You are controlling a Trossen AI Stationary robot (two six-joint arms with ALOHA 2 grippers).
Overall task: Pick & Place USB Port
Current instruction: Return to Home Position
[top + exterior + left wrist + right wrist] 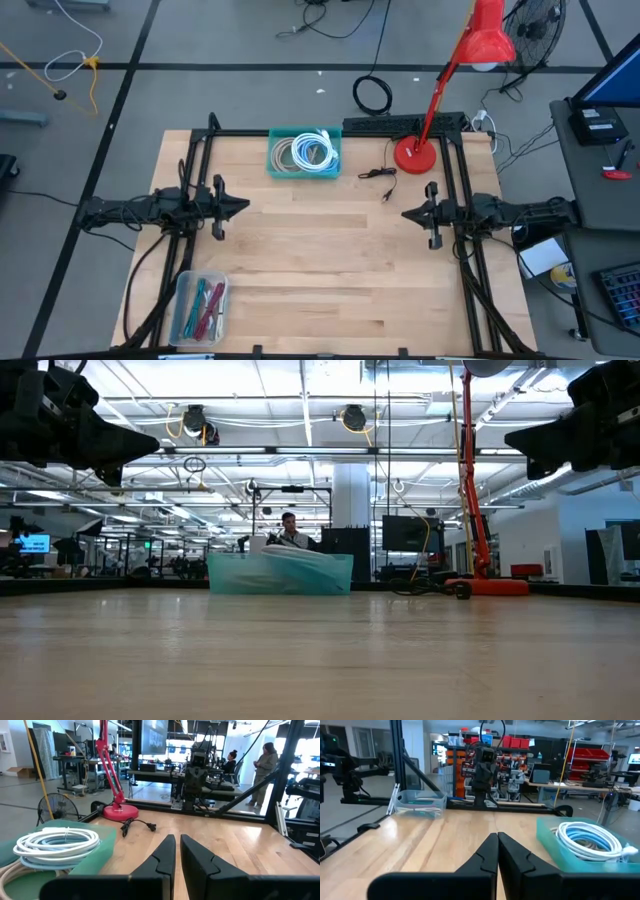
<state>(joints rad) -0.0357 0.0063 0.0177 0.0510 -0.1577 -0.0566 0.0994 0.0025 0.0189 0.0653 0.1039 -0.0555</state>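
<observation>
No USB port shows by itself. Coiled white cables (308, 152) lie in a teal bin (275, 160) at the table's far middle. They also show in the left wrist view (55, 847) and the right wrist view (587, 837). A clear bin (183, 310) at the near left holds several coloured cables (205, 305). My left gripper (245, 208) hovers level at the table's left, pointing right, fingers nearly together and holding nothing (177, 837). My right gripper (405, 213) hovers level at the right, pointing left, shut and holding nothing (497, 835).
A red desk lamp stands on its base (414, 155) at the far right. A thin black cable (380, 175) lies loose beside it. Black frame bars (200, 150) run along both sides of the table. Bare wood (320, 260) lies between the grippers. People stand beyond the table.
</observation>
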